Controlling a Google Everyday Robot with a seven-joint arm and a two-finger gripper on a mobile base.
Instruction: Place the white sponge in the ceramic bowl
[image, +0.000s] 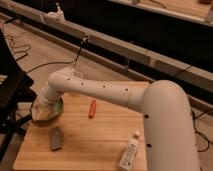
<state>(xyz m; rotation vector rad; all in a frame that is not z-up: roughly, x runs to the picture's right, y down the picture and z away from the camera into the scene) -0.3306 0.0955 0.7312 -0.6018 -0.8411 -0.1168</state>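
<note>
Gripper (46, 105): held over ceramic bowl (56, 115) at left edge of table (100, 142); white sponge (43, 112) seen directly beneath it (grip state cannot be told).

Your gripper (45, 107) sits over the ceramic bowl (57, 114) as one blurred pale mass, covering most of it; you cannot tell what lies inside.

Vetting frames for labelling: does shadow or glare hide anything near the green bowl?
Camera view: warm, even light on the wooden table; background beyond it is dark. No strong glare; the white arm is bright yet keeps its outline. The end effector hangs over the ceramic bowl, covering most of it; the grey block is plainly lit.
</note>
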